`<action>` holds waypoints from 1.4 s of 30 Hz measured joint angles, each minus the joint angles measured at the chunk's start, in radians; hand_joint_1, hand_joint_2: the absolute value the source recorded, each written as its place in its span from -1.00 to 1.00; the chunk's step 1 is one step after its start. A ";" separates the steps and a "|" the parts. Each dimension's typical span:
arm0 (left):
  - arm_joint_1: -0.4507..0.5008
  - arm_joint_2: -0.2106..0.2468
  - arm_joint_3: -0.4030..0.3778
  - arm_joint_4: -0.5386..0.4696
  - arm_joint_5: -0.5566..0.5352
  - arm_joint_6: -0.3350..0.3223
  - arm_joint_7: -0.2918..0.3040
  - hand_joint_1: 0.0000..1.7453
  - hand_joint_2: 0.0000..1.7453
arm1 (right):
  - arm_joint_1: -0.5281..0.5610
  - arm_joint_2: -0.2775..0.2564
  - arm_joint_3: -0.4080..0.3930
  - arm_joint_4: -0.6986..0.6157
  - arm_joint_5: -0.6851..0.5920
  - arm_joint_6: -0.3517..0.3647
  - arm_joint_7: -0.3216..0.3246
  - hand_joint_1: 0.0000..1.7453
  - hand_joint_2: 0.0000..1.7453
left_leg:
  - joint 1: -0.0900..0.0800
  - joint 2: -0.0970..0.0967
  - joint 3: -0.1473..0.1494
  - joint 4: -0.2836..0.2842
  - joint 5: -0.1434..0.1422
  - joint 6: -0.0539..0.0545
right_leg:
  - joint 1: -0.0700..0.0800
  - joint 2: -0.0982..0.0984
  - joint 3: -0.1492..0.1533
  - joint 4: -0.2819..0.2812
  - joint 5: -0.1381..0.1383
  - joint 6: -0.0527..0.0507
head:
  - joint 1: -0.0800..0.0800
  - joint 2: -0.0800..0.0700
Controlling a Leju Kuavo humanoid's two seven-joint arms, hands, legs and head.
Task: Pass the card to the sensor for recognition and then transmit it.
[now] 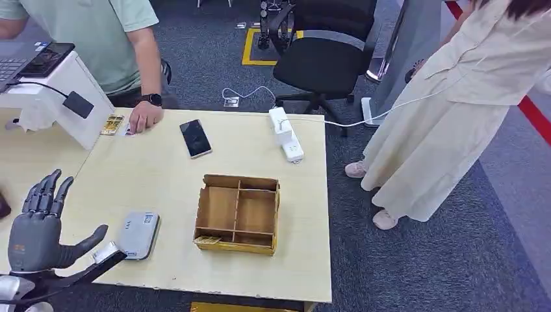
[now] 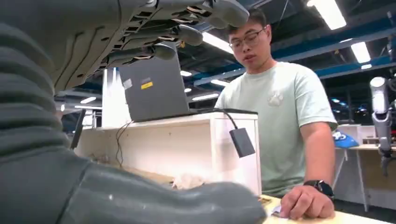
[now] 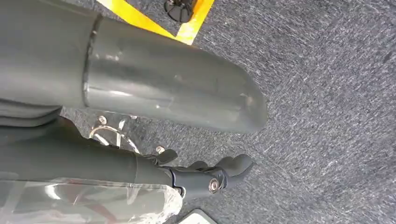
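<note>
Head view: the card (image 1: 127,130) lies flat at the far edge of the tabletop (image 1: 162,175), mostly under a person's hand (image 1: 144,117), so its long axis cannot be told. Just beside it, toward the far left corner, is a gold packet (image 1: 112,124), against the white stand (image 1: 71,97) that carries a laptop (image 1: 13,65). The grey sensor (image 1: 138,234) lies near the front left corner, its long axis running from the front edge toward the far edge. Between the card and the sensor the wood is bare. A black phone (image 1: 195,138) lies near the far edge, a divided wooden box (image 1: 238,213) stands near the front edge, and a white power strip (image 1: 286,135) is at the far right corner. The left hand (image 1: 39,227) hovers beside the sensor, fingers (image 1: 45,192) spread apart and holding nothing. In the right wrist view the right hand (image 3: 205,175) hangs over grey carpet (image 3: 327,93), fingers loosely bent and holding nothing.
</note>
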 joint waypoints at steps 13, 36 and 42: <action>0.014 -0.009 -0.062 0.000 -0.016 0.001 0.017 -1.00 1.00 | 0.001 0.000 0.030 -0.001 -0.026 -0.003 0.003 -1.00 -1.00 | 0.000 0.000 0.000 0.000 0.000 0.000 | 0.000 0.000 0.000 0.000 0.000 0.000 | 0.000 0.000; 0.031 -0.009 -0.177 0.002 -0.038 0.006 0.065 -1.00 1.00 | 0.000 0.000 0.081 -0.011 -0.081 -0.010 0.013 -1.00 -1.00 | 0.000 0.000 0.000 0.000 0.000 0.000 | 0.000 0.000 0.000 0.000 0.000 0.000 | 0.000 0.000; 0.031 -0.009 -0.205 0.003 -0.039 0.006 0.073 -1.00 1.00 | 0.001 0.000 0.094 -0.018 -0.082 -0.009 0.014 -1.00 -1.00 | 0.000 0.000 0.000 0.000 0.000 0.000 | 0.000 0.000 0.000 0.000 0.000 0.000 | 0.000 0.000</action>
